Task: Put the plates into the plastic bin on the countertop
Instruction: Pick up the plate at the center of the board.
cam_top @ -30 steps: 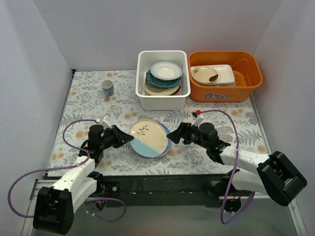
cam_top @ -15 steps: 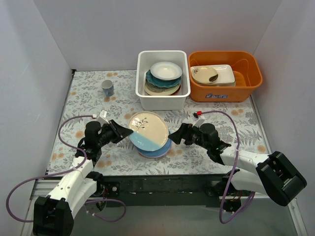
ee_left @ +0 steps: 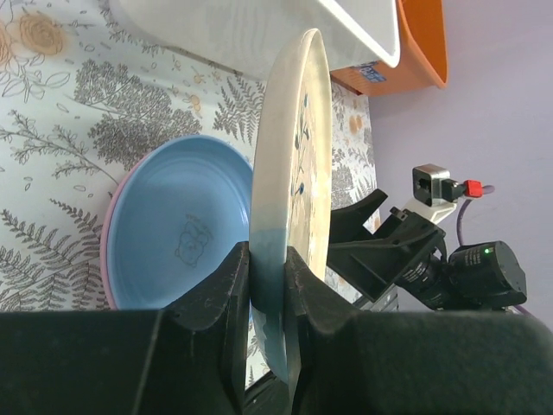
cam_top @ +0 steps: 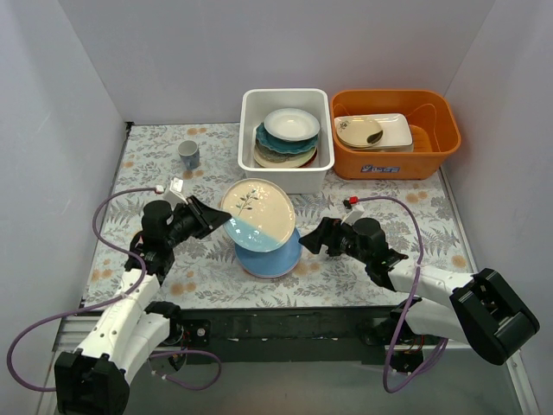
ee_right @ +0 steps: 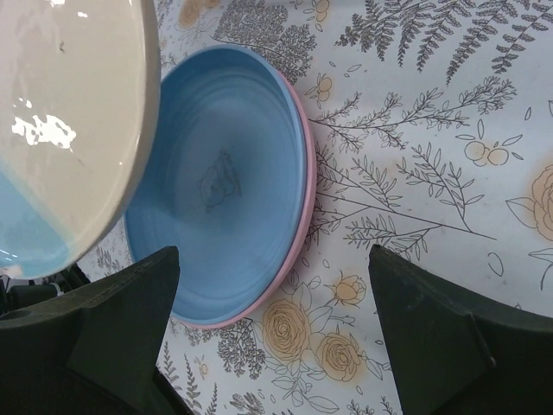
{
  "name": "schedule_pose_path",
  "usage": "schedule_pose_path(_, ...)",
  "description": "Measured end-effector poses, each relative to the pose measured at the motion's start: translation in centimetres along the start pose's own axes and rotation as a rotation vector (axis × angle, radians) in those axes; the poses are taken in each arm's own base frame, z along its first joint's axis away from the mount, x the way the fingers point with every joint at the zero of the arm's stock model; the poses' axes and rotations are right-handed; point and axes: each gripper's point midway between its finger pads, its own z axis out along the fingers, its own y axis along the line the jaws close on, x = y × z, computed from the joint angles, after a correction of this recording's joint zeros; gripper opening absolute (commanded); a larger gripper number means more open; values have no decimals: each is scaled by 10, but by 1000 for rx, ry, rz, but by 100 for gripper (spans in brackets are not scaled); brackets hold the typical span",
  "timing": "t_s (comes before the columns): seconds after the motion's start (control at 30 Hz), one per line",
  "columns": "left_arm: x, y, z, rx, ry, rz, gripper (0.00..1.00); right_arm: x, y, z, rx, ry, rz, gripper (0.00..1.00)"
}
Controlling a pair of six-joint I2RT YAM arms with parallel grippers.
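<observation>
Left tool (ee_left: 268, 264): pinching the left rim of the sprig plate (cam_top: 257, 214), which is held tilted above the counter (cam_top: 216, 164).
Way to go: the plastic bin (cam_top: 285, 180) lies just beyond the plate, slightly to the right.
Right tool (ee_right: 275, 346): fingers spread and empty, beside the blue plate (ee_right: 216, 181).

mug (cam_top: 189, 154) upright | orange tub (cam_top: 432, 157) | white dish (cam_top: 399, 131) inside | beige bowl (cam_top: 359, 131) on dish

Bare countertop (cam_top: 216, 186) lies between the sprig plate (cam_top: 259, 212) in my left gripper (cam_top: 221, 226) and the plastic bin (cam_top: 248, 138) at the far edge. Stacked plates (cam_top: 291, 124) fill most of the bin. Mug (cam_top: 189, 155): far-left, aside. Right gripper (cam_top: 305, 240), spread, beside the blue plate (cam_top: 270, 258).
</observation>
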Motion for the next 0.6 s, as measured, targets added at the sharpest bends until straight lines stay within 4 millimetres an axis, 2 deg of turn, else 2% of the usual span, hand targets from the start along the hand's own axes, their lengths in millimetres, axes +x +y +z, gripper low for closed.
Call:
schedule_pose_path(0.37, -18, -15, 5, -2, -5, 29, 0, 1, -5, 1, 11, 7, 6, 98)
schedule_pose_path(0.6, -33, -24, 18, 10, -7, 34, 0, 7, -11, 1, 20, 29, 14, 98)
